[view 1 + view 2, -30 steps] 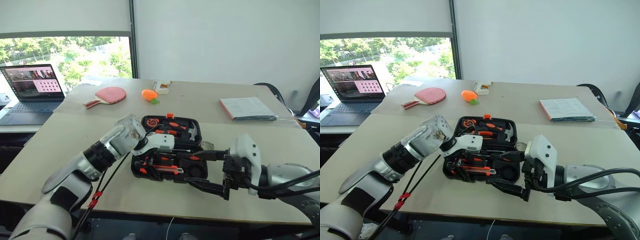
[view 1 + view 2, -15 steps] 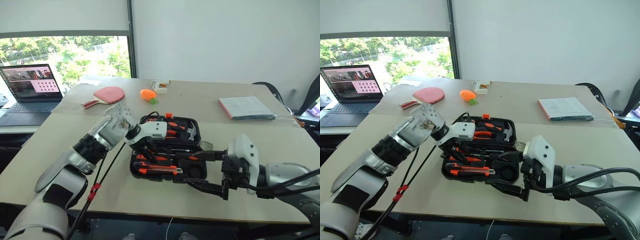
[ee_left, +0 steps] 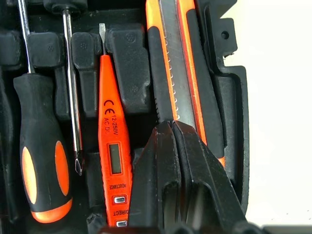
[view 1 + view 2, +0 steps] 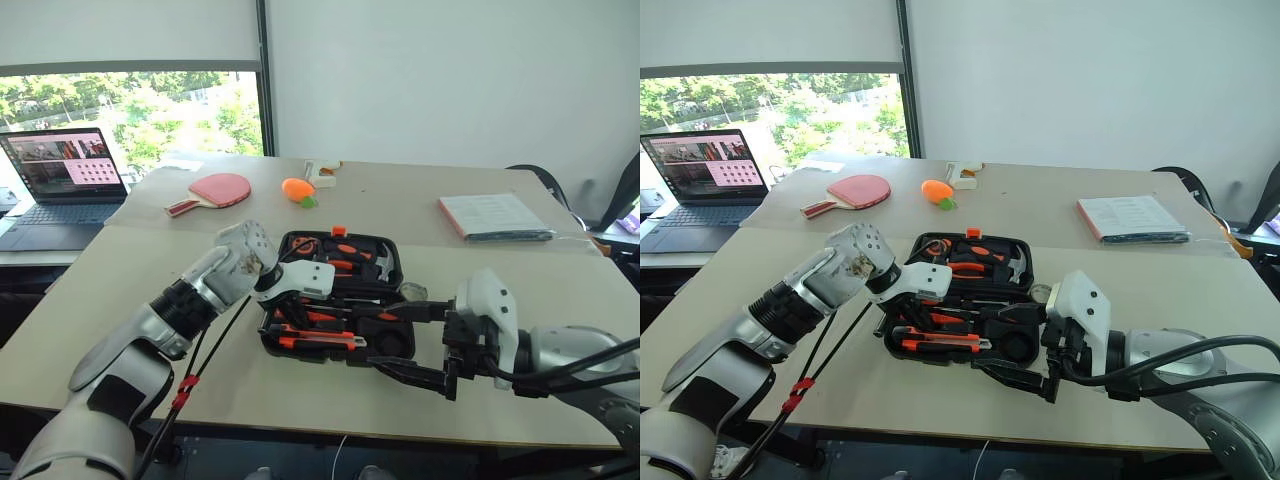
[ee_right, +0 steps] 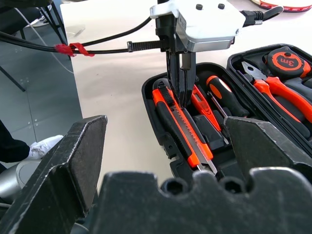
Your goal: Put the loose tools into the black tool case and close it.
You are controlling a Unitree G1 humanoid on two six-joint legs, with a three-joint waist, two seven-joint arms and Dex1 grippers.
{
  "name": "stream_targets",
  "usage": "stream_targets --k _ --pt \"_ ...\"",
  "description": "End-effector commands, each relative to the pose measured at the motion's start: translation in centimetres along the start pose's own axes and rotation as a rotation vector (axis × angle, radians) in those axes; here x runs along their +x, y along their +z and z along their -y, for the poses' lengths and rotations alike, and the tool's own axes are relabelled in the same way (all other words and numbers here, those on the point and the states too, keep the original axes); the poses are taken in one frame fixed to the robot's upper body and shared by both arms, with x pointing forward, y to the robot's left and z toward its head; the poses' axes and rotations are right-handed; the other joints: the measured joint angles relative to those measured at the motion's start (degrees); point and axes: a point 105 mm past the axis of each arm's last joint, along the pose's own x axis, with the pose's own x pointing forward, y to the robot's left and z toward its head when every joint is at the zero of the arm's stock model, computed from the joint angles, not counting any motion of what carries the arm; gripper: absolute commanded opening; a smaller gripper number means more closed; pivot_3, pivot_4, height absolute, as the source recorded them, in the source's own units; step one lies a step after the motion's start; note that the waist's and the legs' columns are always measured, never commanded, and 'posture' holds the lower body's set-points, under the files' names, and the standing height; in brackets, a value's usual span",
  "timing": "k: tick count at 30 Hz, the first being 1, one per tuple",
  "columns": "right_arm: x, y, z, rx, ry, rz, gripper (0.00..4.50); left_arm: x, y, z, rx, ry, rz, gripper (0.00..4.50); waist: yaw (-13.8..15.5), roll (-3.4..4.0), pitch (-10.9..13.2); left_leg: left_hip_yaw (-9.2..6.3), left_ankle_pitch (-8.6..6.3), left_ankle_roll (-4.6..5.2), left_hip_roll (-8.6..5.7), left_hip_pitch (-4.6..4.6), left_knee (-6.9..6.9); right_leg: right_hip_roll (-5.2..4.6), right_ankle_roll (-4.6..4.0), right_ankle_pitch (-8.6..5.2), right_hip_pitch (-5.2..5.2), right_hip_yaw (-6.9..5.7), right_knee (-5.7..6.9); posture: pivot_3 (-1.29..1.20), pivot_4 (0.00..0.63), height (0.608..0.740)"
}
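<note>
A pale wooden table [image 4: 150, 270] is set under the pincers, with a second table [image 4: 420, 205] butted against its far edge. Beyond them a plain white wall [image 4: 450, 80] is seen. Far off on the left pincer's side, a window [image 4: 140, 115] with a lowered blind [image 4: 130, 32] is lit by daylight on green trees.

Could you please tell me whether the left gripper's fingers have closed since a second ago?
Yes. The left gripper has closed its fingers together over the utility knife in the black tool case.
</note>
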Motion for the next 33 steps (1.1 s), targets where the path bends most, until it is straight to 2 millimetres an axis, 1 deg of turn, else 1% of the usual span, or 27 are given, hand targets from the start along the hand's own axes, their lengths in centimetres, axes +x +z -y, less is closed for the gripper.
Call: stream_targets --k 1,4,9,13,18,20,24,26,28,30,33 --pt "-0.1 0.7 -0.1 -0.030 -0.006 0.030 4.50 0.4 0.8 0.1 0.025 -0.007 0.014 0.11 0.04 0.00 0.00 0.00 0.00 0.00 0.00 0.00 0.00 0.00 0.00 0.00 0.00 0.00 0.00 0.00 0.150 0.737" --pt "-0.1 0.8 -0.1 -0.030 -0.007 0.031 4.50 0.3 1.0 -0.1 0.023 0.000 0.022 0.11 0.04 0.00 0.00 0.00 0.00 0.00 -0.01 0.00 0.02 -0.01 0.00 0.00 0.01 0.00 0.00 0.00 0.150 0.737" --pt "-0.2 0.8 0.0 -0.028 -0.009 0.032 4.50 1.6 0.2 0.3 0.034 -0.017 -0.015 0.11 0.00 0.01 0.00 0.00 0.00 0.00 0.00 0.01 0.01 0.00 0.00 0.00 0.01 0.00 0.01 0.00 0.150 0.737" --pt "-0.2 0.8 0.0 -0.027 -0.008 0.034 4.50 2.8 -0.6 -0.3 0.038 0.025 -0.048 0.11 0.05 0.04 -0.03 0.00 0.00 0.00 -0.01 0.10 0.01 -0.01 0.00 0.00 0.10 0.00 0.01 0.00 0.150 0.737" --pt "-0.2 0.9 0.0 -0.026 -0.006 0.034 4.50 3.2 -0.3 -0.9 0.011 0.042 -0.018 0.11 0.94 0.27 -0.19 0.04 0.01 0.00 -0.06 0.37 0.08 -0.04 0.04 0.00 0.38 0.02 0.01 0.00 0.150 0.737" --pt "-0.2 0.9 0.0 -0.026 -0.006 0.033 4.50 2.8 0.0 -1.1 0.007 0.050 0.001 0.11 1.21 0.27 -0.19 0.06 0.06 0.08 -0.07 0.37 0.11 -0.03 0.06 0.00 0.40 0.04 0.01 0.00 0.150 0.737" --pt "-0.3 0.8 -0.1 -0.027 -0.004 0.027 4.50 0.5 1.2 -1.7 -0.002 0.086 0.073 0.11 1.23 0.27 -0.19 0.07 0.12 0.15 -0.09 0.30 0.13 -0.03 0.10 0.04 0.33 0.09 0.01 0.00 0.150 0.737" --pt "-0.4 0.8 0.0 -0.026 -0.004 0.025 4.50 -0.9 2.3 -1.3 -0.022 0.052 0.134 0.11 1.16 0.27 -0.18 0.07 0.12 0.16 -0.08 0.19 0.14 -0.02 0.08 0.05 0.22 0.09 0.02 0.00 0.150 0.737" --pt "-0.4 0.7 -0.1 -0.025 -0.004 0.023 4.50 -1.7 3.2 -0.8 -0.013 0.027 0.166 0.11 1.04 0.25 -0.18 0.05 0.12 0.16 -0.04 -0.01 0.14 0.01 0.06 0.06 0.05 0.09 0.02 0.00 0.150 0.737" --pt "-0.4 0.6 -0.1 -0.025 -0.001 0.021 4.50 -1.9 3.4 -0.4 0.040 0.023 0.150 0.11 0.97 0.26 -0.18 0.03 0.12 0.17 -0.04 -0.08 0.13 0.02 0.06 0.05 -0.01 0.07 0.00 0.00 0.150 0.737" --pt "-0.3 0.6 0.0 -0.027 0.001 0.021 4.50 -1.1 3.2 0.1 0.069 0.009 0.124 0.11 0.97 0.26 -0.18 0.02 0.10 0.20 -0.05 -0.07 0.08 0.01 0.06 0.00 0.01 0.07 -0.04 0.00 0.150 0.737"
